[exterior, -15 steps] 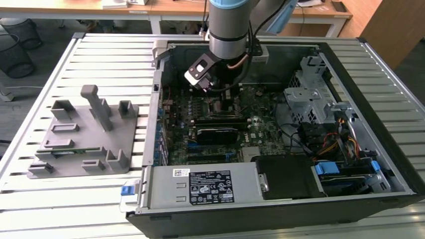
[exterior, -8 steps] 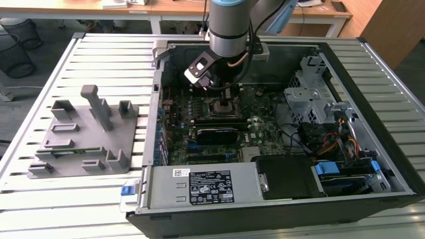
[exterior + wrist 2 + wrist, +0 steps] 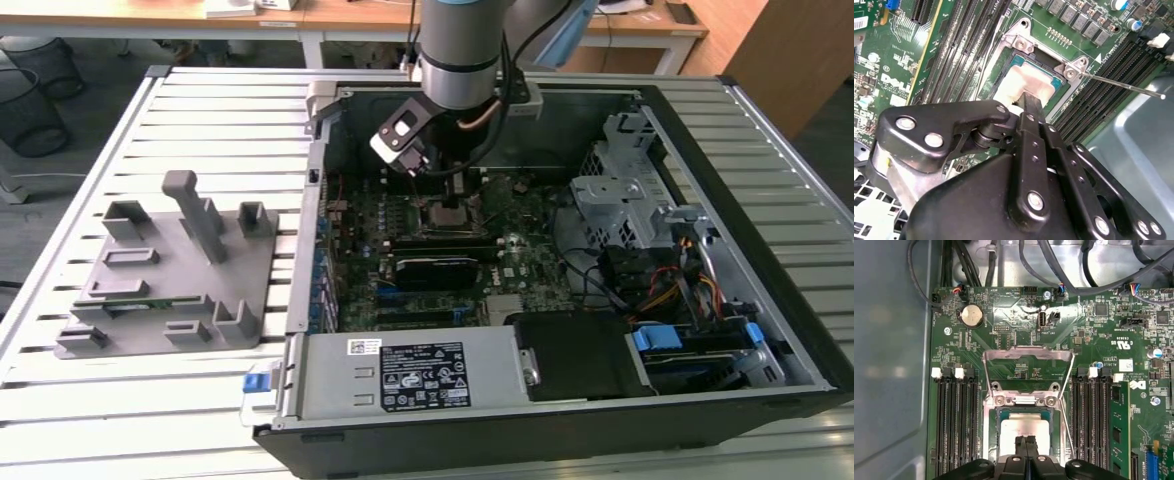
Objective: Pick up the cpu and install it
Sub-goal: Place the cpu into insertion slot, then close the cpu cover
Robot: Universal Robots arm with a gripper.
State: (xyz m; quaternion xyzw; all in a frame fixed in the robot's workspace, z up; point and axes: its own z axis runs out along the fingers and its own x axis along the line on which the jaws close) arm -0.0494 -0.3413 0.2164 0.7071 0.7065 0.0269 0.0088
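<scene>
Arm is over the open computer case (image 3: 534,455) on the slatted tabletop (image 3: 160,420); the grey fixture (image 3: 174,270) sits beside the case, well apart from the work.

Gripper (image 3: 1025,441) is down at the socket (image 3: 990,435) on the motherboard (image 3: 1014,320). Jaws are clenched together with nothing between them. The tips sit on or just above the chip; I cannot confirm contact.

The cpu (image 3: 1021,426) lies flat inside the socket frame, between the two banks of memory slots (image 3: 956,420). The load plate (image 3: 1028,354) stands swung open and the lever (image 3: 1124,84) is free, so nothing clamps the chip.

Risks, my judgement:
- If the chip is slightly skewed, downward push from the closed tips could bend contacts.
- Any sideways drift of the arm could drag the unclamped chip out of seat.
- The raised plate is close to the wrist, so a collision is possible.
</scene>
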